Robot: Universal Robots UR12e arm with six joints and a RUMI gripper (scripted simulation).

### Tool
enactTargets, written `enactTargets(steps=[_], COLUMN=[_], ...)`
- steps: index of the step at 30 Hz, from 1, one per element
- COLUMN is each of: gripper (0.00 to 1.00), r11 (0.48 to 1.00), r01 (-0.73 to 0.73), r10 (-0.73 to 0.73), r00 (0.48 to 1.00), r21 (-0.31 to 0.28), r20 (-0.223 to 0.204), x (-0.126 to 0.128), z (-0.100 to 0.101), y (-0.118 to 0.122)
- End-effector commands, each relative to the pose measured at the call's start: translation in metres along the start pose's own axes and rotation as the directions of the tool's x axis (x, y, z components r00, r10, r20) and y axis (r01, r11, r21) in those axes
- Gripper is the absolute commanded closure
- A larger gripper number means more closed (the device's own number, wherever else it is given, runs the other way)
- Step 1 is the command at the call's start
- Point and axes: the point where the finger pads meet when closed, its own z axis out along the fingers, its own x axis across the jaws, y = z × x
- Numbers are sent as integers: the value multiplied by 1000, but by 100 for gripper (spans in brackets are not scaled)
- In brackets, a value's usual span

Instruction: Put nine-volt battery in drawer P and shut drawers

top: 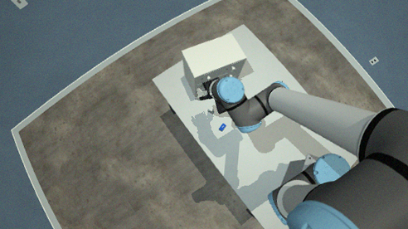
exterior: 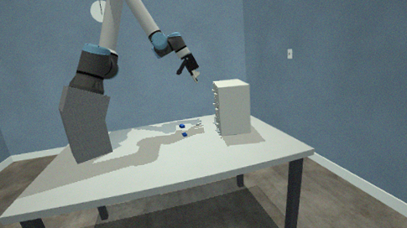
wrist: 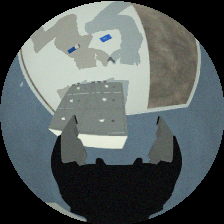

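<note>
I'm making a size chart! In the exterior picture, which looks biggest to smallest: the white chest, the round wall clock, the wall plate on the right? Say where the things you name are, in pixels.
1. White chest [top: 212,53] [exterior: 234,108] [wrist: 100,107]
2. Round clock [exterior: 97,11]
3. Wall plate [exterior: 290,53]

The chest [top: 214,55] [exterior: 235,108] [wrist: 102,107] stands on the table [top: 261,172] [exterior: 160,175] [wrist: 45,60], small things [top: 222,127] [exterior: 182,126] [wrist: 105,38] lying before its drawers [wrist: 102,100].

A pale, boxy chest [top: 214,54] [exterior: 234,108] [wrist: 92,112] stands upright on the table, its grey front of small-knobbed drawers seemingly flush. The letters are too small to read, so drawer P is indistinguishable. Two small blue objects [top: 222,127] [exterior: 182,126] [wrist: 105,38] lie apart nearby; which is the battery is unclear.
</note>
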Motion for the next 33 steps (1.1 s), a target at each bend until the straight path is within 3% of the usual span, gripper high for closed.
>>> enactTargets(steps=[1, 33], gripper=[0, 0], r11=[998, 936], r01=[0, 1], r10=[0, -1], r00=[1000, 1000], r21=[-56, -352], r20=[0, 1], x=[0, 0], z=[6, 37], y=[2, 12])
